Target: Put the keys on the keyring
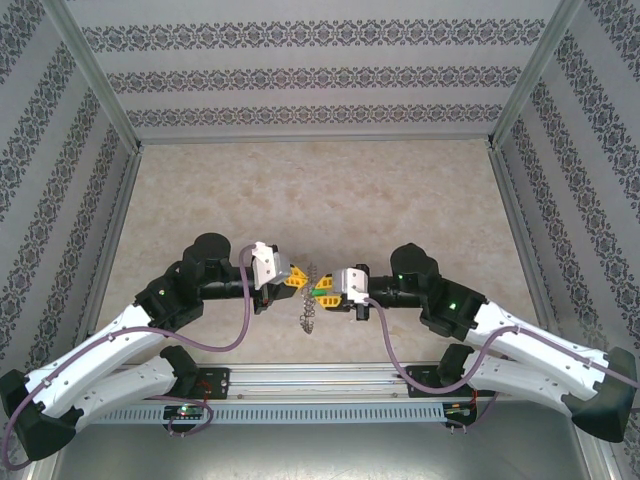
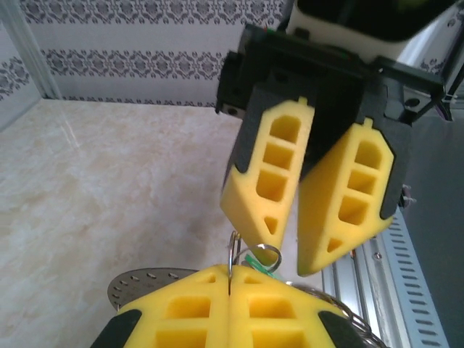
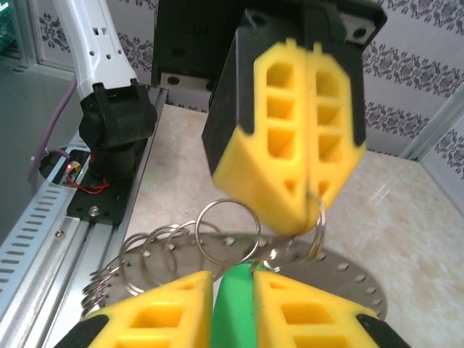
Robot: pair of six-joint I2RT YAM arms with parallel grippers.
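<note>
Two pincers meet mid-frame: left pincer (image 2: 230, 274) clamps thin grey metal keyring (image 3: 348, 279), right pincer (image 3: 233, 274) opens to release tiny green-headed key (image 3: 233, 308), already threaded on the ring.

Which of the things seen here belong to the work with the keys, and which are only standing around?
Belong to the job: green key, being released by the right hand; keyring, gripped by the left hand.
Just there: metal rail; purple cable; patterned walls.
</note>
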